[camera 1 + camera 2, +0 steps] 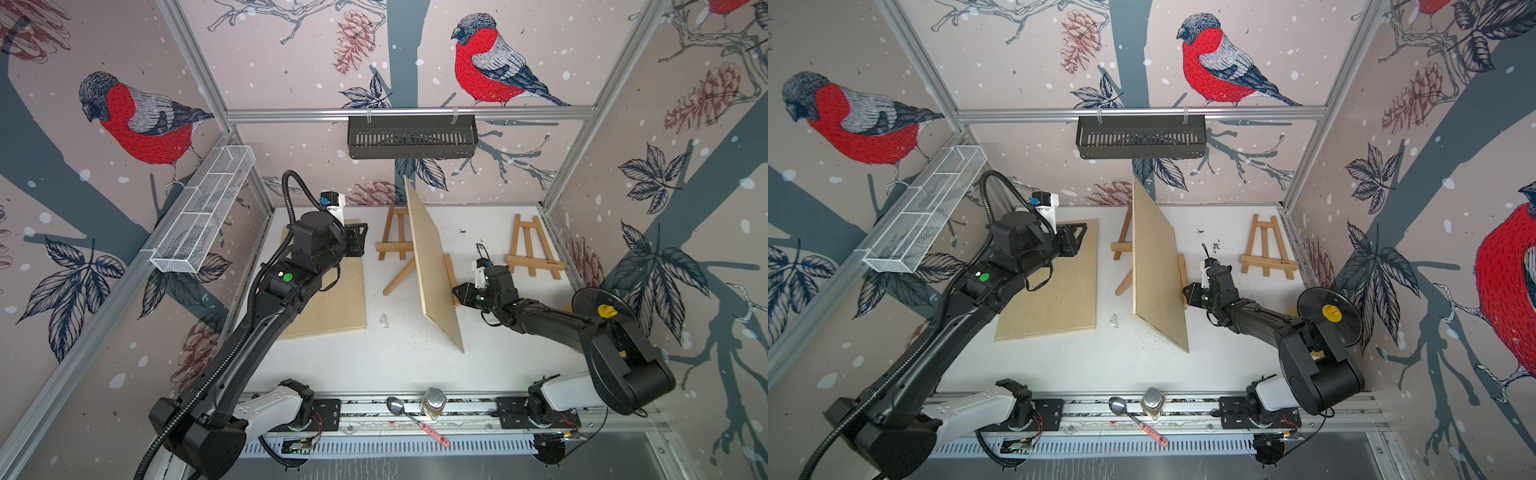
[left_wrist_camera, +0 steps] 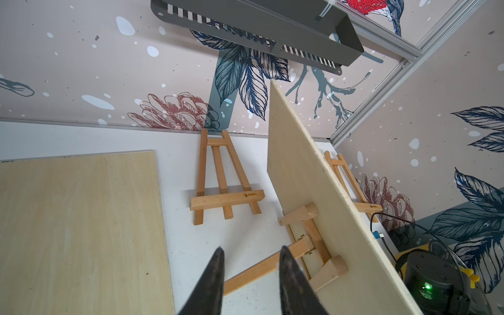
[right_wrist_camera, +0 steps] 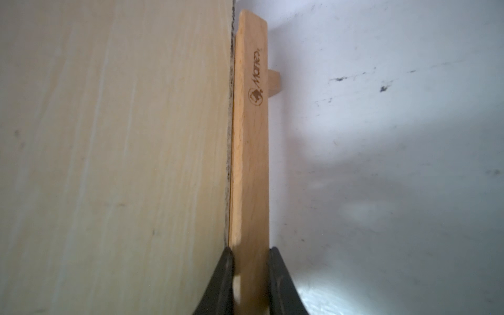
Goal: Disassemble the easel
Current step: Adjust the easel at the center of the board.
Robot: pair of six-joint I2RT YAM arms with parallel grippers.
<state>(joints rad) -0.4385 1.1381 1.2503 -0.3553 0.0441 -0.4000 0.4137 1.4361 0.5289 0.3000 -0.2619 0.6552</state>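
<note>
Centred on the scuffed white tabletop [image 1: 374, 361], the wooden easel [image 1: 399, 276] props a pale board [image 1: 432, 266]; right jaws clamp its ledge [image 3: 251, 163], left jaws narrowly parted at nine o'clock.

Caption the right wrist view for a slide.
Right gripper clamps the easel's branded ledge, plywood board alongside it, white table behind.
</note>
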